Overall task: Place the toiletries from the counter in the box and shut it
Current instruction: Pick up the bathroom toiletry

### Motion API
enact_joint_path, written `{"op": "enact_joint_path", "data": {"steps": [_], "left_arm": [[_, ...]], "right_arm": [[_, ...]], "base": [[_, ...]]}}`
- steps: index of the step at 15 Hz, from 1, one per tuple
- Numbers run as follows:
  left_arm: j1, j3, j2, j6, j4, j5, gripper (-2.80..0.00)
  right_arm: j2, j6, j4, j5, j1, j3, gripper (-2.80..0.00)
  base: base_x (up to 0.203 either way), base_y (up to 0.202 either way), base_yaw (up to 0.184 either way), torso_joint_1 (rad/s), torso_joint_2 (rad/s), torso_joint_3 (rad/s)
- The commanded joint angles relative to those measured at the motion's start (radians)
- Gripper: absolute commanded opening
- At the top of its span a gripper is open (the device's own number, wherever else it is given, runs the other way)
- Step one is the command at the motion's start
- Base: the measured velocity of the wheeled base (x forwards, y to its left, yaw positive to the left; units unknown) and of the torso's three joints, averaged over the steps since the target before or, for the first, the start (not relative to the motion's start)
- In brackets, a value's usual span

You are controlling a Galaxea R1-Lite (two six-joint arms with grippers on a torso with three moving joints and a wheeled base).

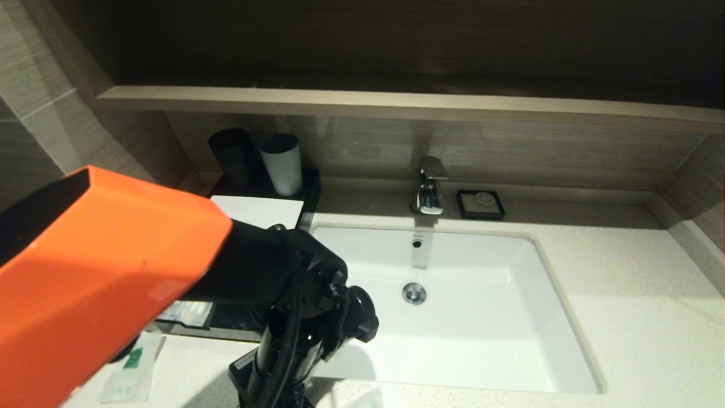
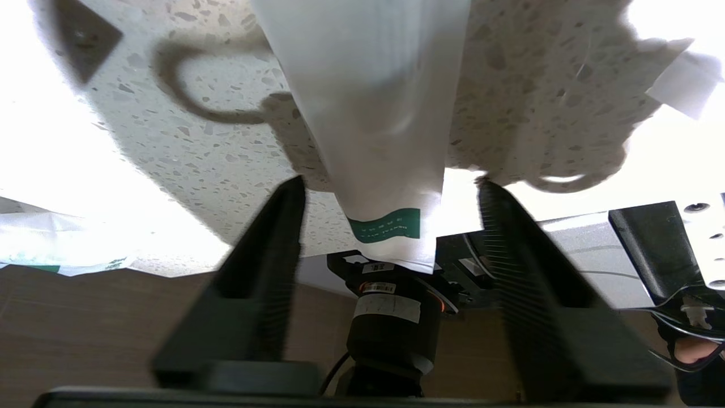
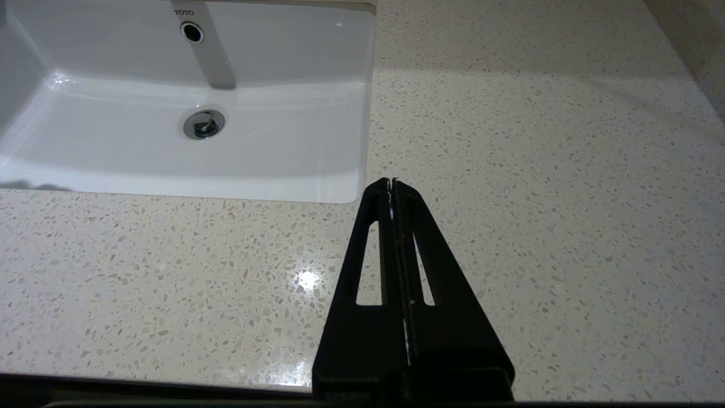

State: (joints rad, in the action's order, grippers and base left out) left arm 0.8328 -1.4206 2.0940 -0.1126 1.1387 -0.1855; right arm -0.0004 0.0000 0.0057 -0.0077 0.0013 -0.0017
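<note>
A white sachet (image 2: 379, 113) with a green mark lies on the speckled counter (image 2: 198, 147), its marked end hanging past the counter's front edge. My left gripper (image 2: 391, 187) is open, one finger on each side of that end, with a gap on both sides. In the head view the left arm (image 1: 113, 266) reaches down at the front, with its fingers below the picture. Another sachet (image 1: 133, 368) lies in front of the box (image 1: 257, 211), whose front drawer (image 1: 187, 314) stands pulled out with sachets in it. My right gripper (image 3: 392, 184) is shut and empty above the counter (image 3: 538, 170).
The white basin (image 1: 481, 317) fills the middle, with a tap (image 1: 429, 187) and a black soap dish (image 1: 481, 204) behind it. A black cup (image 1: 232, 153) and a white cup (image 1: 281, 161) stand behind the box. More white sachets (image 2: 56, 249) lie near the left gripper.
</note>
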Motion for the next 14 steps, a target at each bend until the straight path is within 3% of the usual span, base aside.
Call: {"op": "enact_joint_path", "data": {"steps": [1,14], "left_arm": [[0.000,-0.001,0.001,-0.001,0.007,0.000,-2.80],[0.000,-0.010,-0.070,-0.001,0.009,-0.001,-2.80]], "right_arm": [[0.000,0.000,0.000,0.000,0.000,0.000,-2.80],[0.000,0.000,0.000,0.000,0.000,0.000,-2.80]], "base": [[0.000,0.000,0.000,0.000,0.00,0.000],[0.000,0.000,0.000,0.000,0.00,0.000]]}}
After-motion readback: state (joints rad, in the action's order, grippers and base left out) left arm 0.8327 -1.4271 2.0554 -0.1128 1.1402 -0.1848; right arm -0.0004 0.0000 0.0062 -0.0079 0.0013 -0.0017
